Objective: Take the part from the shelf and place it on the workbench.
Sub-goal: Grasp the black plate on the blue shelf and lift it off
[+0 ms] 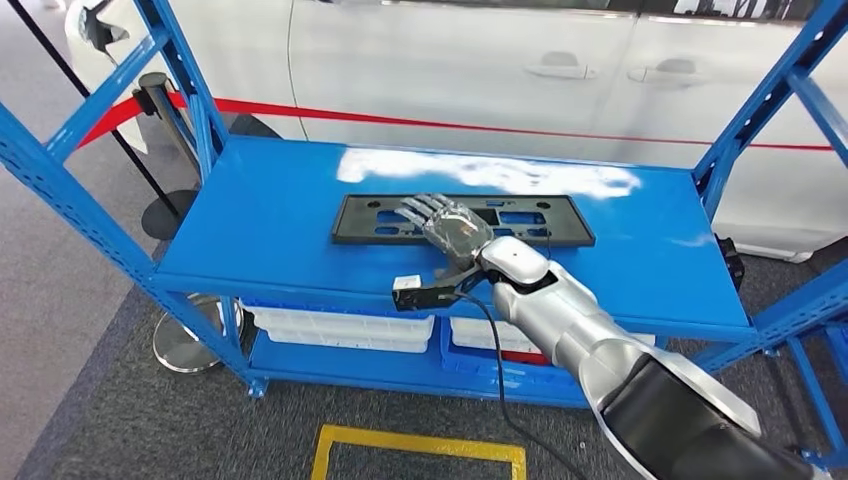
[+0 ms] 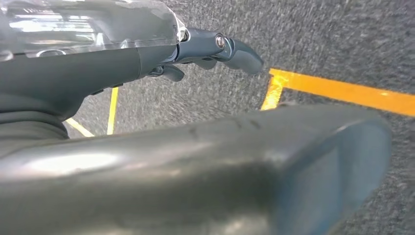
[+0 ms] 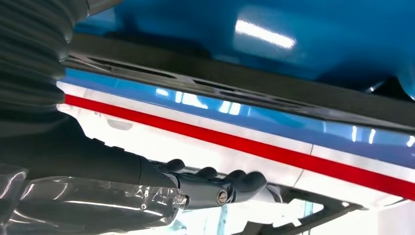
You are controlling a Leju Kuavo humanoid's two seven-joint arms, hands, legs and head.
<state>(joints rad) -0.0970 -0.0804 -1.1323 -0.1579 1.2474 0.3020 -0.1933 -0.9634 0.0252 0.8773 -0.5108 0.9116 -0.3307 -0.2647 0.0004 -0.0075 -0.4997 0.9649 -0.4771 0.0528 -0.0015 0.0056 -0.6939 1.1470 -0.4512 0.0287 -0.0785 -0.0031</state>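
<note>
Lying flat on the blue metal shelf (image 1: 280,225), the thin black rectangular plastic plate (image 1: 370,220) is judged light, stiff and slippery, best taken by its near long edge; the right hand (image 1: 445,225) is spread above it, grasping nothing, and the left hand (image 2: 205,49) is empty with fingers apart.

A big white car (image 1: 480,70) stands behind the blue rack, side on, with two door handles (image 1: 560,70) showing. A thin red belt (image 1: 500,128) runs in front of its doors. The red belt (image 1: 120,118) stretches from a black post (image 1: 158,110) on the left. The post stands on a round black foot (image 1: 165,215). A shiny round metal foot (image 1: 185,340) sits on the floor by the rack's left leg. Low down in the rack are two white bins (image 1: 340,328) side by side. The floor is grey carpet (image 1: 150,420). Yellow tape (image 1: 420,445) makes a box shape on it, near the front.
</note>
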